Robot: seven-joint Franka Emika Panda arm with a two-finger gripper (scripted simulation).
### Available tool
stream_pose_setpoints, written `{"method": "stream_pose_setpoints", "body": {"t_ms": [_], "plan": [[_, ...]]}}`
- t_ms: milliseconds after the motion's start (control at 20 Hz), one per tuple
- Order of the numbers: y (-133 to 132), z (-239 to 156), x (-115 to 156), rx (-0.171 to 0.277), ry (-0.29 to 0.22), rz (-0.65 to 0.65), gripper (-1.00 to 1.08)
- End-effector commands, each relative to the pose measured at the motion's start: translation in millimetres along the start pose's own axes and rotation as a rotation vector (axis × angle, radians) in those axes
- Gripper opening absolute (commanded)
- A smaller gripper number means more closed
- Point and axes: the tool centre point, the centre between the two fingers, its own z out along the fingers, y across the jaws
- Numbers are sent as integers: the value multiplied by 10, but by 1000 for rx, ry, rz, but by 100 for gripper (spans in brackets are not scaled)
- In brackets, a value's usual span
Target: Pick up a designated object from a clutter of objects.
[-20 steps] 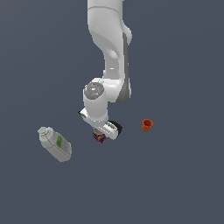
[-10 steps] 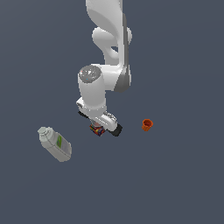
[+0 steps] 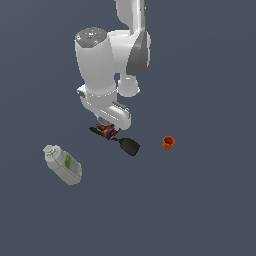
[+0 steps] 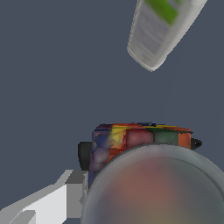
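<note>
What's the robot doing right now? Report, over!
Gripper holding the can, lifted off the surface. Black spatula lying below. Bottle, orange cup well apart.

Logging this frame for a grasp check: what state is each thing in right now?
can: upright, held in the gripper, off the surface.
gripper: closed on the can, holding it up.
spatula: lying flat, handle under the can.
orange cup: upright, standing apart.
bottle: lying on its side, apart.

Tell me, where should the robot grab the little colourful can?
Probably from above, pinching the patterned side wall across its round body. The can is upright with its flat silvery top up, and its short sides give the gripper two opposite faces. The spatula lies below it.
</note>
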Motion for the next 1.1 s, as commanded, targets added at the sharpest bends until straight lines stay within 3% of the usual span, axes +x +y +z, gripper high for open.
{"method": "stream_pose_setpoints", "body": {"t_ms": [0,550,1050], "plan": [[54,-285,-23,1,3,0,-100],[217,-1167,-86,1,3,0,-100],[258,-1429,-93,1,3,0,-100]]}}
